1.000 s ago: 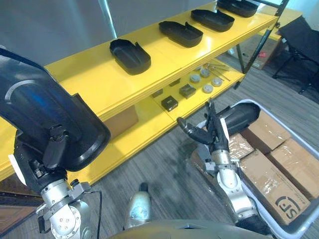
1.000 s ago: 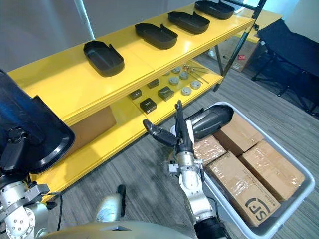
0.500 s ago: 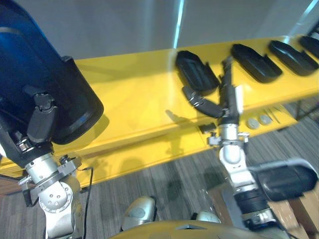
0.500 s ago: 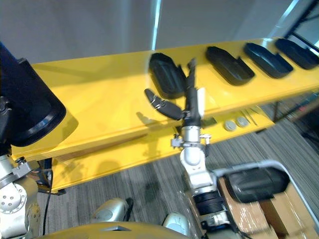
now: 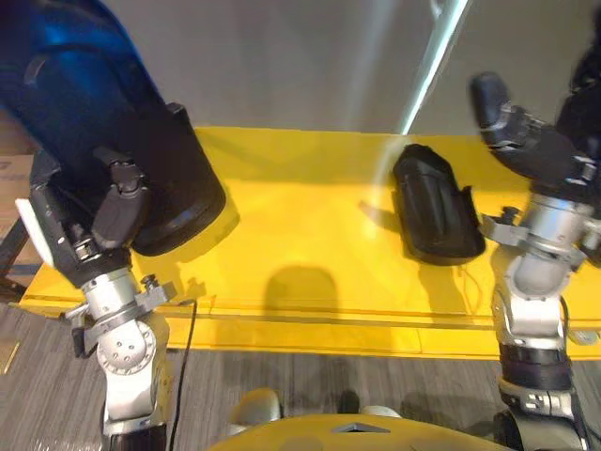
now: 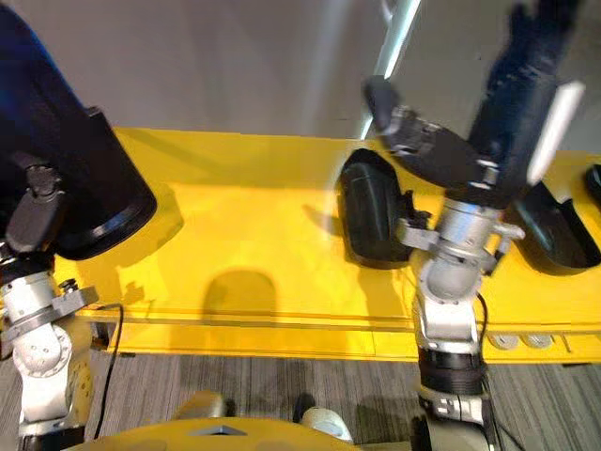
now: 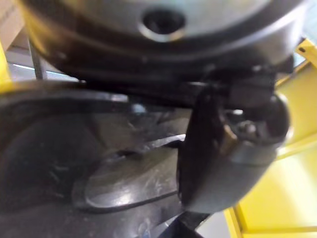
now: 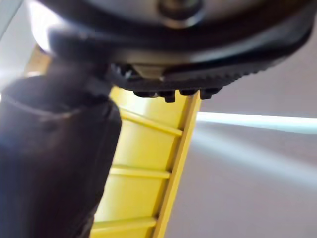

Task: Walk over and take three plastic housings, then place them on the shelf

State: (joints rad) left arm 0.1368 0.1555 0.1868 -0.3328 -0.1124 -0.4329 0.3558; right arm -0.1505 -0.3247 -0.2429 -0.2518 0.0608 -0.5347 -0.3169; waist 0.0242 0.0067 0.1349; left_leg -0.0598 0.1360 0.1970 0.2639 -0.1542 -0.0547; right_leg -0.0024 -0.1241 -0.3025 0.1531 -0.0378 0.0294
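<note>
Where the grey wood-plank floor [image 5: 47,395] runs along the bottom edge of the frame, both arms rise from the lower corners in front of a long yellow shelf [image 5: 282,188]. At the left, the left hand [image 5: 105,205] is clenched round a large dark plastic housing [image 5: 89,103], which fills the upper left of the frame above the shelf's left end; in the left wrist view the thumb [image 7: 225,148] presses over the rim of this held housing, its hollow inside facing the camera. At the upper right, the right hand [image 6: 493,141] stands raised and empty, thumb out to the side and fingers [image 6: 526,56] straight, pointing to the top edge. Just beyond it, right of centre, a second housing [image 5: 432,209] lies flat on the shelf top, and a third housing [image 6: 556,230] lies further along at the right edge. A plain grey wall [image 5: 300,56] closes the view behind the shelf.
</note>
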